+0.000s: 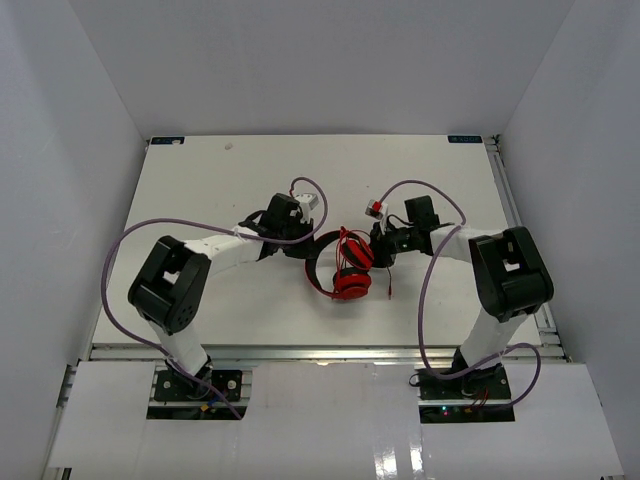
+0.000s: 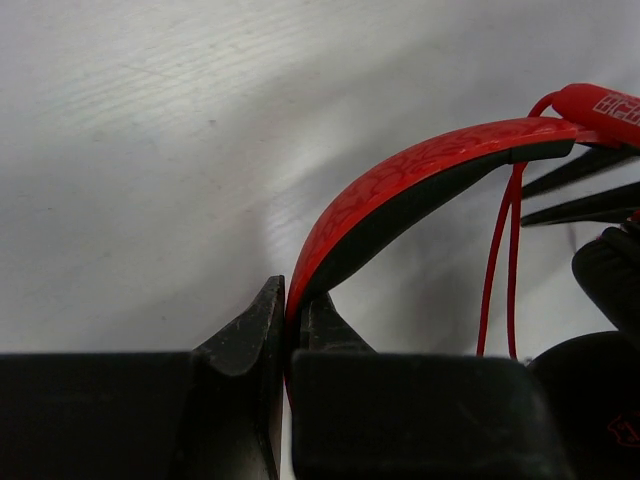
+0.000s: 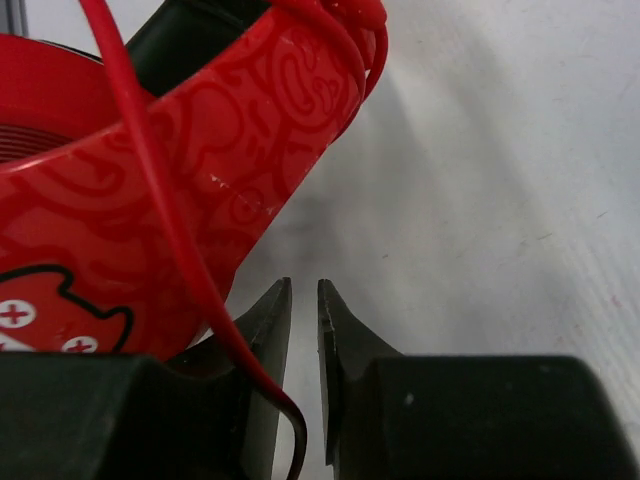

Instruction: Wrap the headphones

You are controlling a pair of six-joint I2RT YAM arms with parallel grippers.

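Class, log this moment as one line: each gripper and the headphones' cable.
left gripper: shut on red over-ear headphones at headband | right gripper: nearly closed, grip unclear | thin red cable: crosses right gripper's finger

White table [image 1: 200,190], plain white walls [image 1: 320,60]

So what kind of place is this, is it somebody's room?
Probably a robot test booth in a lab, not a room: a white table closed in by plain white walls, a left arm and a right arm bolted at its near edge, red headphones between them.
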